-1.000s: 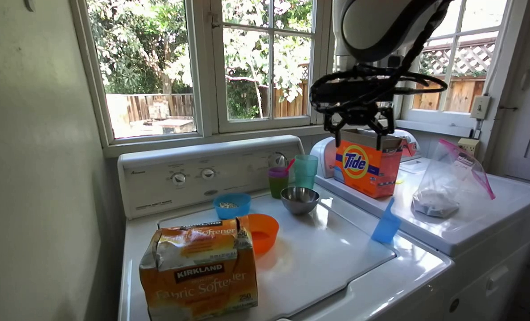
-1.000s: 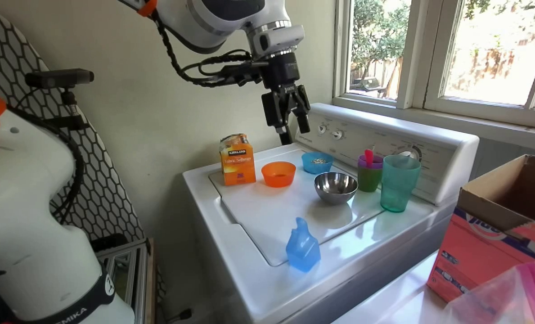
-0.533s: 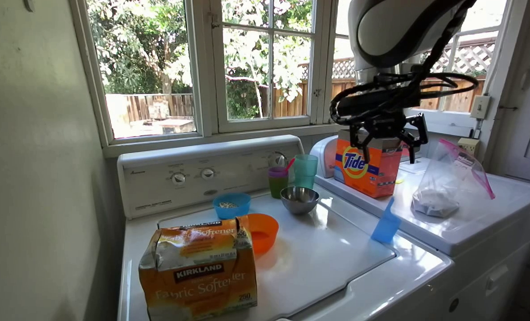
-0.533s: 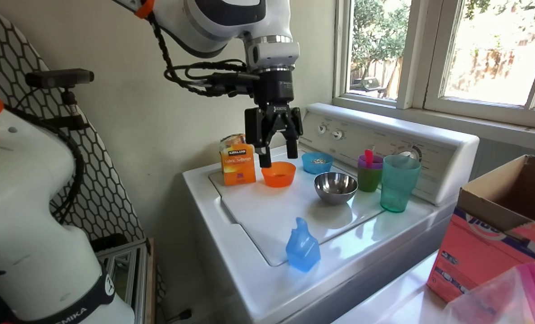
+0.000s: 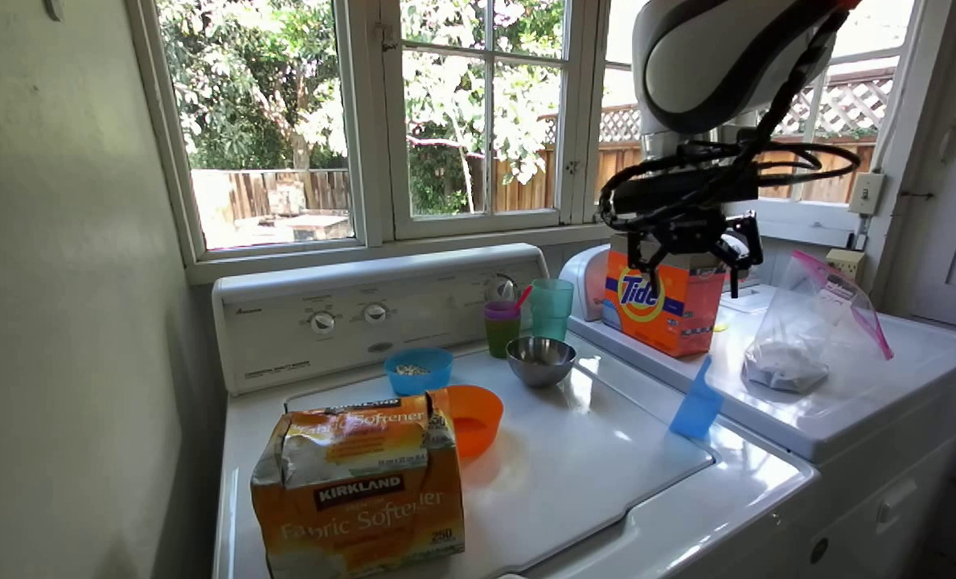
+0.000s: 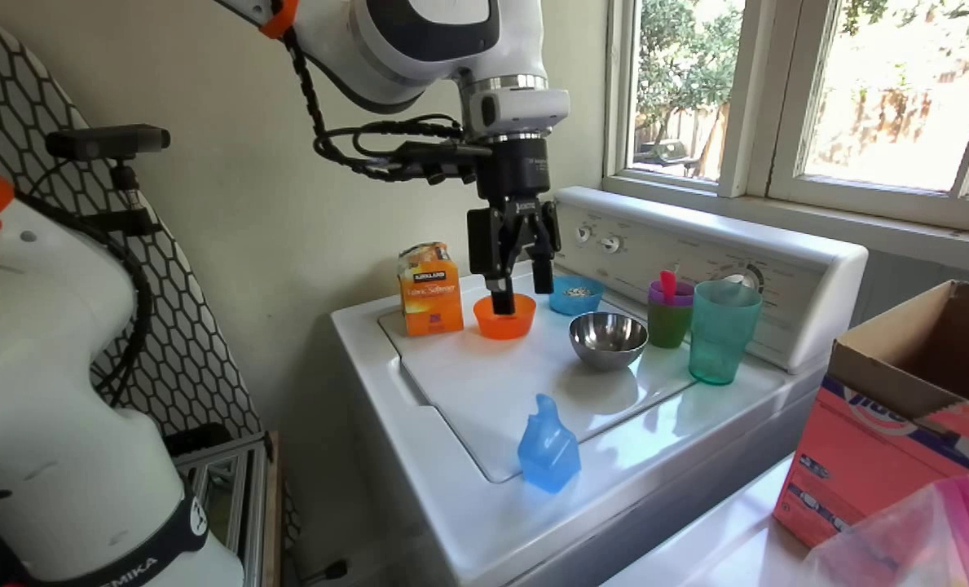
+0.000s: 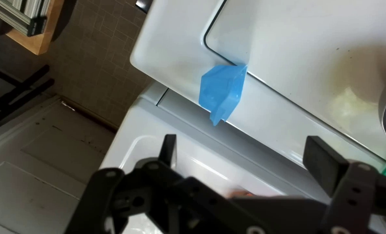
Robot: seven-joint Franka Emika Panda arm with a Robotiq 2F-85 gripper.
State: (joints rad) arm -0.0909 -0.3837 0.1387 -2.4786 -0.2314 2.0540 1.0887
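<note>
Both exterior views, spread pincer [image 6: 523, 295], lower now

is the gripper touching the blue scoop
Apart: in an exterior view the gripper hangs higher than the blue scoop, with white lid showing between them.

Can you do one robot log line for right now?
Gripper: open, empty, in the air | touching: nothing | blue scoop: handle up, on white machine

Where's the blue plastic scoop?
In an exterior view, the blue plastic scoop sits right of the round silver metal bowl, in front of the orange cardboard Tide box.
</note>
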